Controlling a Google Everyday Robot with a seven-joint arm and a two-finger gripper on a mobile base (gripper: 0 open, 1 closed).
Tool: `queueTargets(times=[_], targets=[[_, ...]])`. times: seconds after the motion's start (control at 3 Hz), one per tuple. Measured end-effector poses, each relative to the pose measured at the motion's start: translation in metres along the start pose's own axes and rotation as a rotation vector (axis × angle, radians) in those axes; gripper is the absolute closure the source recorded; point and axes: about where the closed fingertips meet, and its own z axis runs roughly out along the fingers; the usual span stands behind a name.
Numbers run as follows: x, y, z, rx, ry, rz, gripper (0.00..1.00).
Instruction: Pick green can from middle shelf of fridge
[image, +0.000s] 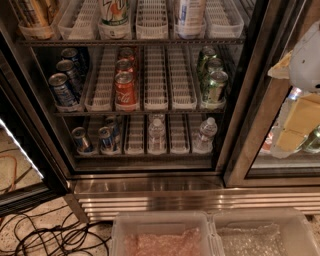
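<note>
The fridge (150, 196) stands open in front of me. On its middle shelf (170, 112), white lane trays hold three green cans (215, 85) in a row at the far right, the front one at the shelf edge. Red cola cans (125, 86) stand in a centre-left lane and blue cans (62, 89) at the far left. My gripper (301, 116) shows as white and beige parts at the right edge of the view. It is outside the cabinet, in front of the right glass door, right of the green cans and apart from them.
The top shelf holds bottles (115, 15). The bottom shelf holds blue cans (95, 140) and water bottles (156, 134). A dark door frame (250, 115) stands right of the green cans. Two clear plastic bins (210, 235) sit at the bottom. Black cables (45, 235) lie on the floor at the left.
</note>
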Motion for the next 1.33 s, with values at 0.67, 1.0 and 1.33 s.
queueTargets(times=[0.67,1.0,1.33], targets=[[0.003,0.002,0.003,-0.003,-0.005,0.025,0.0],[0.009,0.006,0.012,-0.022,-0.006,0.058,0.0],[0.004,0.011,0.027,-0.128,-0.036,0.057,0.0]])
